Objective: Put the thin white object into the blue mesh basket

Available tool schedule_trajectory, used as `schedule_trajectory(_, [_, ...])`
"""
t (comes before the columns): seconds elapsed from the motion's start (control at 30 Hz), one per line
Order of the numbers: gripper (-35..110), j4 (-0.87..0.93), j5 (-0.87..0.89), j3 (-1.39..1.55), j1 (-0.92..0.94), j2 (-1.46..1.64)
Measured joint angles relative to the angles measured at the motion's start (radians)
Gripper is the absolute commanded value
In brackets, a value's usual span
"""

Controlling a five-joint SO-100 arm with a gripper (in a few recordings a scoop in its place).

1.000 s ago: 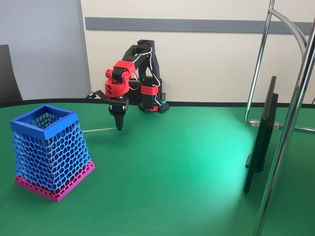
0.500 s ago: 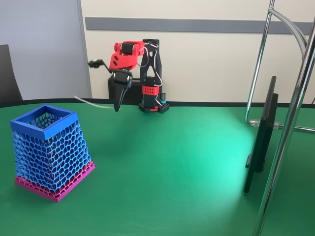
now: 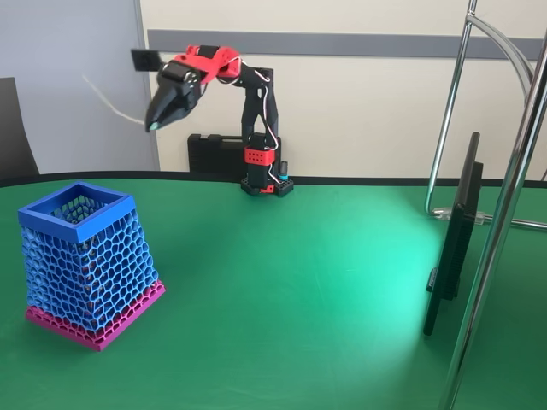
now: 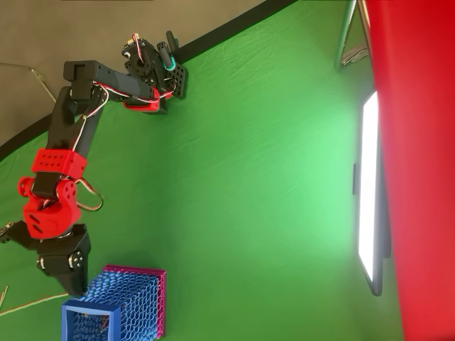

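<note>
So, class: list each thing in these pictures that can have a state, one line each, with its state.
pincer: raised in the air, shut on the thin white object
thin white object: off the table, held at one end, sticking out to the left in the fixed view
blue mesh basket: upright on the green table, open top, a few small thin things seen inside

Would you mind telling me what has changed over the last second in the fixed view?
The gripper, shut on the thin white object, has lifted it off the green table and swung up and left, toward the space above the blue mesh basket. The basket has not moved.
</note>
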Motion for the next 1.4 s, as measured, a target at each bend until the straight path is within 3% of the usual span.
schedule_trajectory(0.53, [6,-0.314,-0.025,-0.238,0.084,-0.428])
schedule_trajectory(0.9, [9,-0.489,-0.060,-0.272,0.078,-0.538])
schedule_trajectory(1.07, [24,-0.566,-0.063,-0.284,0.071,-0.558])
schedule_trajectory(1.4, [30,-0.663,-0.063,-0.270,0.071,-0.558])
